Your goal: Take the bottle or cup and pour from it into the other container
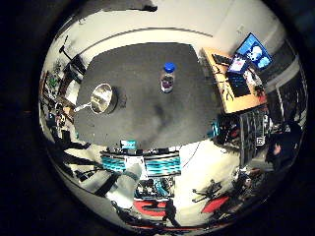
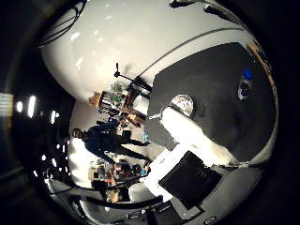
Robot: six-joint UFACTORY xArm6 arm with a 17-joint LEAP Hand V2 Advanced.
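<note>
approach step: the capped bottle [image 1: 168, 77] and steel saucepan [image 1: 102, 98] stand apart on the bench [image 1: 147, 118], far below the fingers. can't tell how open the fingers are. next, descend to the bottle.

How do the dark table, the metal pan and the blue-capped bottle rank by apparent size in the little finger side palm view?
1. Dark table, largest by far.
2. Metal pan.
3. Blue-capped bottle, somewhat smaller than the pan.
</note>
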